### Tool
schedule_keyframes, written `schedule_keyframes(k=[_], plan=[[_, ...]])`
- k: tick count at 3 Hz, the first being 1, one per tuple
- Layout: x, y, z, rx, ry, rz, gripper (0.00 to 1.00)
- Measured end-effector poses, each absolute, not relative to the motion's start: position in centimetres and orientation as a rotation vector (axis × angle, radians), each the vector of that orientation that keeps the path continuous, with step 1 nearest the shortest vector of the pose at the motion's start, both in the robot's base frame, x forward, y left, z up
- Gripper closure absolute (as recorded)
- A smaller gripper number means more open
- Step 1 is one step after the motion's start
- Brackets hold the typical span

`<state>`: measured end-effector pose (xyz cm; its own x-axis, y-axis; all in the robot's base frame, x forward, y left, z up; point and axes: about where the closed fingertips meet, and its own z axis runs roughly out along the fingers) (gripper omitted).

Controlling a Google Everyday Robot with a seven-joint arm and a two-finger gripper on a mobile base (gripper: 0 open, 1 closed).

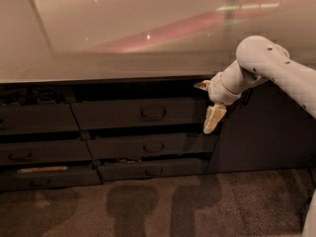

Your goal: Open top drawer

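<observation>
The top drawer [118,114] is the wide dark grey front just under the counter, with a small dark loop handle [153,113] at its centre. A dark gap runs above it. My gripper [207,102] is at the drawer front's right end, well to the right of the handle. It is open and empty. Its upper finger [201,85] points left at the height of the gap, and its lower finger [213,118] hangs down over the drawer's right edge. The white arm [266,63] comes in from the right.
Two lower dark drawer fronts [153,146] [154,170] sit below, each with a like handle. More drawers [34,120] stand to the left. A dark cabinet panel [261,127] is at the right. The pale counter top [123,38] overhangs. The floor [158,206] is dark carpet.
</observation>
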<state>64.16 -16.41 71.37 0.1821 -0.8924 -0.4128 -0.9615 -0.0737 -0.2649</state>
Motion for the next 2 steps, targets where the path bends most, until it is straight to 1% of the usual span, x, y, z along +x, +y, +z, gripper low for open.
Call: schedule_keyframes(k=[2], plan=[[65.1,-17.1,69.3,-1.989,1.799,0.229,0.00]])
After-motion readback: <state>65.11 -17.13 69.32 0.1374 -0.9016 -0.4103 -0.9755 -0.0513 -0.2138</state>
